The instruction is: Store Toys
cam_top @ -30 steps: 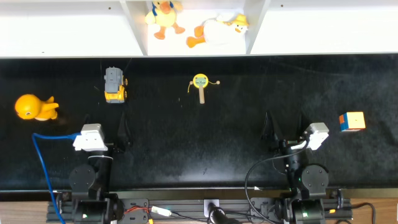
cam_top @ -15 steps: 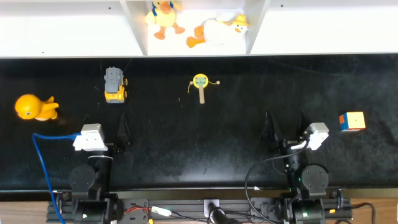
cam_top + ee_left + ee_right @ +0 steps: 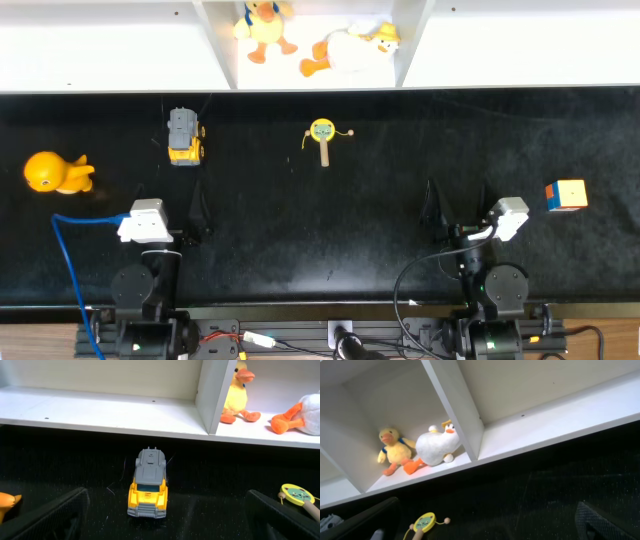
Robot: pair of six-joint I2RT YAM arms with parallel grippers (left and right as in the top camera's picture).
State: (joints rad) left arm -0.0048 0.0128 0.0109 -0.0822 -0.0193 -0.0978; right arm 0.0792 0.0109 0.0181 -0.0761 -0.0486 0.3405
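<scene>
Both sets of fingers are spread wide: the left pincer (image 3: 169, 202) sits back from the yellow toy truck (image 3: 184, 136), and the right pincer (image 3: 458, 205) is near the table's (image 3: 330, 235) front. The puzzle cube (image 3: 565, 195) is out by the right edge and the orange duck (image 3: 55, 173) by the left. There's open black table around the rattle drum (image 3: 322, 134). A yellow plush duck (image 3: 264, 25) and a white plush duck (image 3: 350, 47) sit in the shelf's (image 3: 110, 50) middle cubby. The left wrist view cuts the orange duck to a sliver.

Left arm (image 3: 150, 272), right arm (image 3: 482, 268): jaws apart.
</scene>
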